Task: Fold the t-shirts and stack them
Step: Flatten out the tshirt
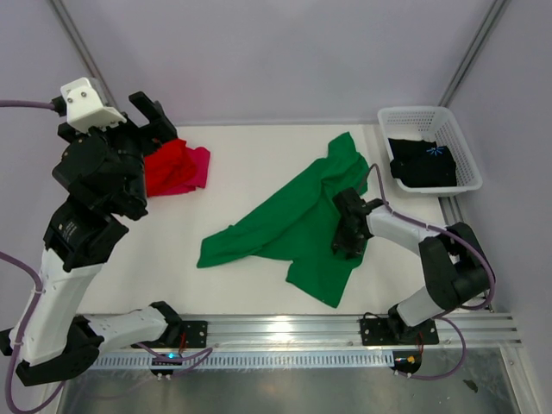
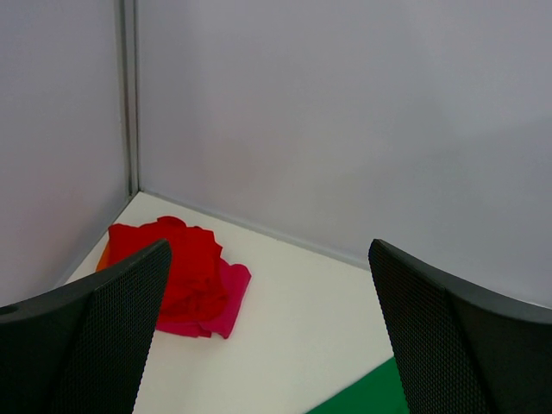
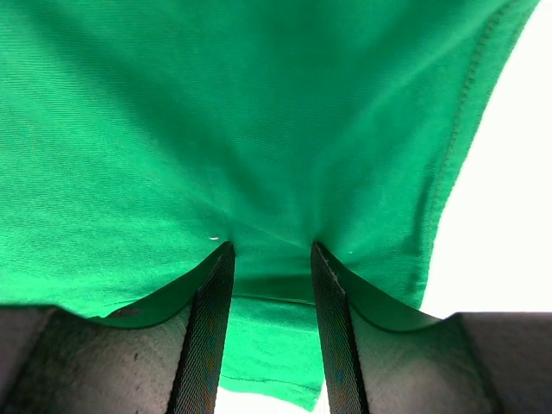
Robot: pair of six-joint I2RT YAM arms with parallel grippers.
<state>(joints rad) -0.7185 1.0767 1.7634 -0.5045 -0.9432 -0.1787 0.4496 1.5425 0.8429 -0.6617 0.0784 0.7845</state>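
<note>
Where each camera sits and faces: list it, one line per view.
Top external: above, behind the bases, looking down on the table; both arms show.
Left wrist: raised far left, facing the back corner and red t-shirt; open left gripper frames it.
Right wrist: low, against the green t-shirt; right gripper fingers show.
Shared: green t-shirt, in all three.

Bare table (image 1: 259,159) separates red t-shirt (image 1: 168,168) from green t-shirt (image 1: 285,224); the basket (image 1: 420,113) blocks the far-right corner.

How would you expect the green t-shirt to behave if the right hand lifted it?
Probably floppy: the green t-shirt lies wrinkled and sprawled, so it should drape and trail. Likely light, since the thin cloth puckers around the right hand.
</note>
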